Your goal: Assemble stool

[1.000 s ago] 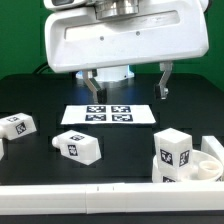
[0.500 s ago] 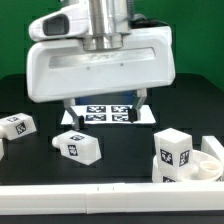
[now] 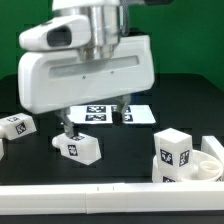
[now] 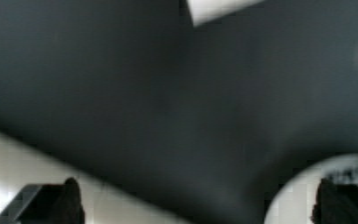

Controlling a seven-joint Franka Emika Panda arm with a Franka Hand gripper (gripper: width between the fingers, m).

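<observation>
So the gripper hangs low over the table with its fingers spread wide and nothing between them. The wrist view agrees: the gripper shows two dark fingertips far apart with mostly black tabletop in the gap.

Closest stool part is the lying leg, on its side with a tag facing up. It sits just below the finger on the exterior view's left, so it's off to one side of the gap rather than centred. Can't tell if that finger touches it.

A second leg lies well off toward the exterior view's left. On the exterior view's right, the upright leg stands against the seat, well apart from the gripper.

The marker board lies flat behind and under the gripper, partly hidden by its body.

A white rail runs along the front edge. There's open black table between the lying leg and the upright leg.
</observation>
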